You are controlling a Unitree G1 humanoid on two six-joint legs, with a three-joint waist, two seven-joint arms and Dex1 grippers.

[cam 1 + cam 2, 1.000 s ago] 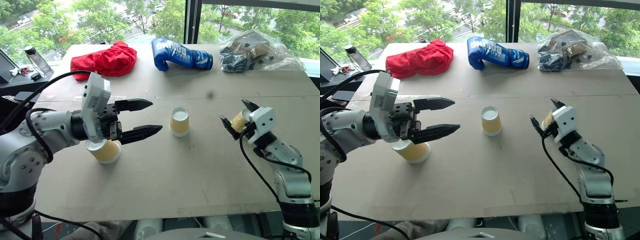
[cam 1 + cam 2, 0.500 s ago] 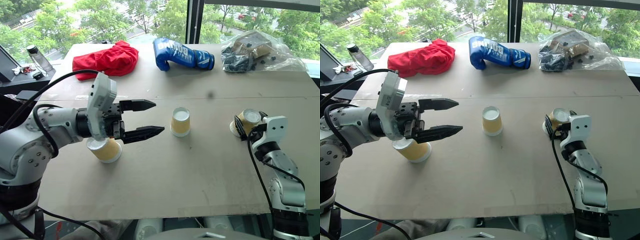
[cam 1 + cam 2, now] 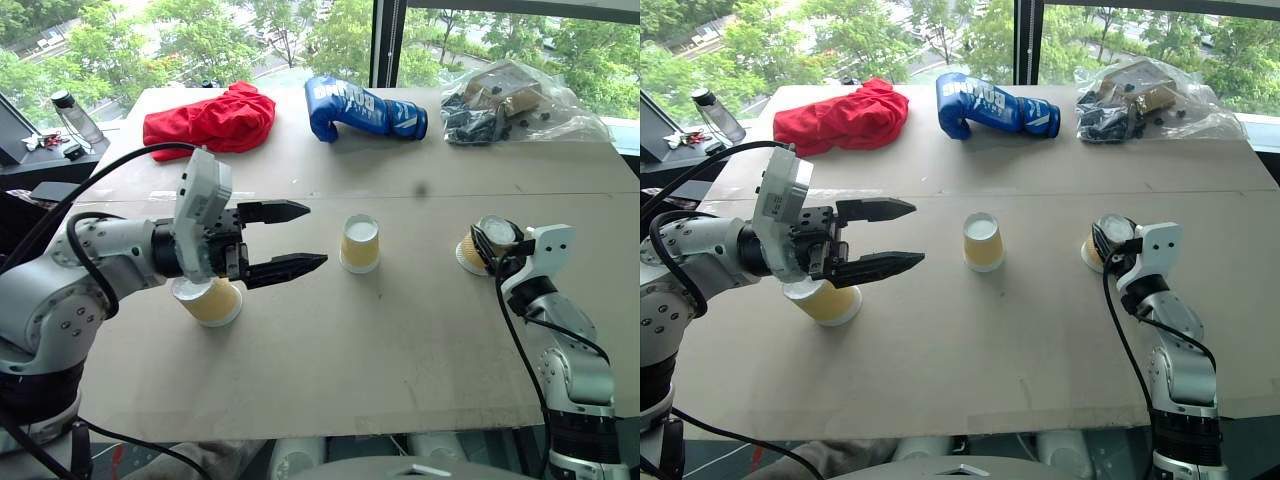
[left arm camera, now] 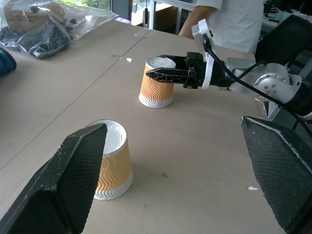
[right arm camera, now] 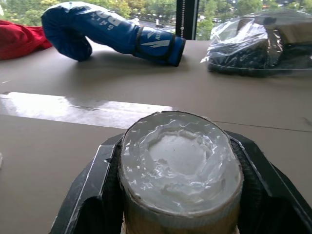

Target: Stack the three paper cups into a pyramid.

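Note:
Three paper cups stand upside down on the brown table (image 3: pixel 400 340). The left cup (image 3: pixel 208 300) sits below my left gripper (image 3: pixel 314 236), which hovers open and points toward the middle cup (image 3: pixel 360 243) with a gap between them. At the right, my right gripper (image 3: pixel 488 243) is shut on the right cup (image 3: pixel 472 250). The right wrist view shows that cup's white base (image 5: pixel 178 161) squeezed oval between both fingers. In the left wrist view, the black fingers (image 4: pixel 168 74) clasp the right cup (image 4: pixel 155 90) near its top.
Along the far edge of the table lie a red cloth (image 3: pixel 210 118), a blue boxing glove (image 3: pixel 360 108) and a clear plastic bag of dark parts (image 3: pixel 520 105). A bottle (image 3: pixel 72 118) stands off the table's left. A person in a white shirt (image 4: pixel 229 22) stands beyond the right side.
My right wrist has rolled and sunk a little, and its fingers have kept hold of the right cup. The left arm has kept still.

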